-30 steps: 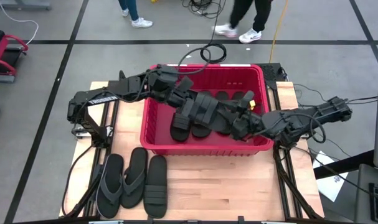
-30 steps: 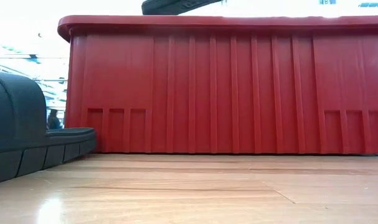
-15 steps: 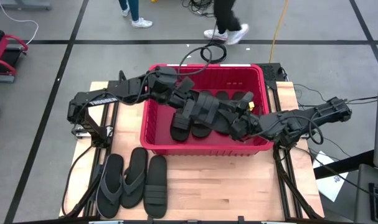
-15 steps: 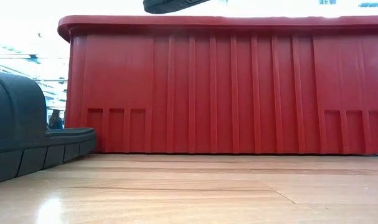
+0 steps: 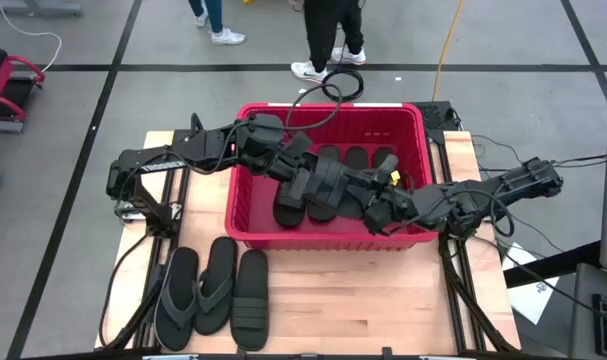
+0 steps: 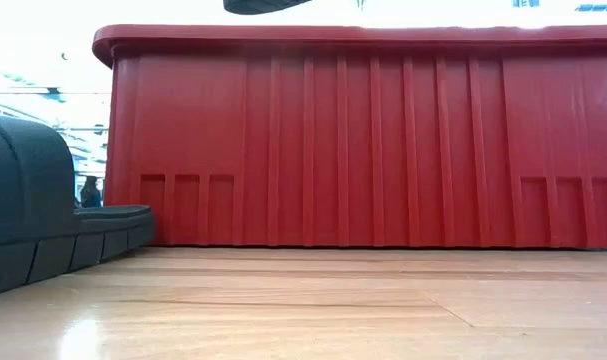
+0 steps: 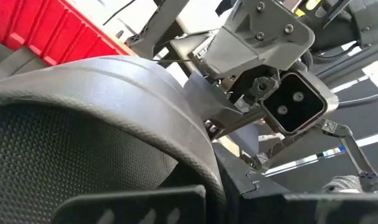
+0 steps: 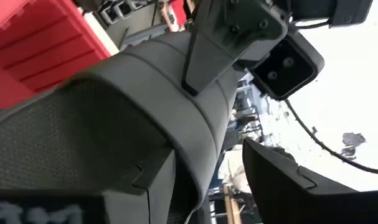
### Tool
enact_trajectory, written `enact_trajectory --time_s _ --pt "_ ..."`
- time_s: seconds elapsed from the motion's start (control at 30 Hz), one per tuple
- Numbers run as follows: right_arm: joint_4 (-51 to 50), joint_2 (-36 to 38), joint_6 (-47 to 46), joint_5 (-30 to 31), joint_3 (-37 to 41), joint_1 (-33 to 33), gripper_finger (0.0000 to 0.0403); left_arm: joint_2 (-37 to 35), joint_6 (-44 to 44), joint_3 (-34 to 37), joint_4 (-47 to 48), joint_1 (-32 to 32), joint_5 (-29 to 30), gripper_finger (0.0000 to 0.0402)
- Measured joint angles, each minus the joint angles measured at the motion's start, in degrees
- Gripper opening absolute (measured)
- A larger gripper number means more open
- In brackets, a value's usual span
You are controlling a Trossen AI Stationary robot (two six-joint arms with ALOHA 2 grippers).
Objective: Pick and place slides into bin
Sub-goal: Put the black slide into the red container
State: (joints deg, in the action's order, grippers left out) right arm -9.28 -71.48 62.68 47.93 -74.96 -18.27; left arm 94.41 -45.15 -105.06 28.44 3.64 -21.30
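The black slide point(image 5: 335, 186) is still over the bin point(image 5: 245, 178), gripped by both left gripper point(image 5: 301, 172) and right gripper point(image 5: 381, 208) (each clamping one end), so lower it level before either releases

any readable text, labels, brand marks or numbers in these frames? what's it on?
None readable in any view.
White marks, cut off and blurred, at the bottom edge of the right wrist view on the right end effector: illegible.
Red bin, slides on the table, the held slide, the left arm's wrist camera housing: no text visible.
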Motion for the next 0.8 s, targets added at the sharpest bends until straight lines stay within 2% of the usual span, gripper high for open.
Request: enact_trajectory --time_s 0.2,0.37,0.53,0.7,0.8 --pt "8.53 -3.25 4.75 1.84 0.07 0.22 0.0176 -0.34 -0.04 -0.07 0.63 -0.17 -1.00 0.0001" --pt "9.27 -5.29 4.45 1.72 0.13 1.20 0.0160 -0.28 -0.17 -0.10 3.15 -0.24 -1.16 0.0001" --pt "10.78 -6.73 3.80 -0.28 0.15 1.81 0.0108 -0.23 -0.04 -0.15 5.23 -0.41 -2.14 0.0001" --pt "11.21 -7.68 1.90 -0.02 0.15 1.98 0.0018 -0.17 0.21 -0.17 6.33 -0.46 -2.41 0.0001" --pt "11.40 -7.74 2.32 0.51 0.15 1.80 0.0009 -0.14 0.68 -0.22 7.31 -0.46 -2.47 0.0002"
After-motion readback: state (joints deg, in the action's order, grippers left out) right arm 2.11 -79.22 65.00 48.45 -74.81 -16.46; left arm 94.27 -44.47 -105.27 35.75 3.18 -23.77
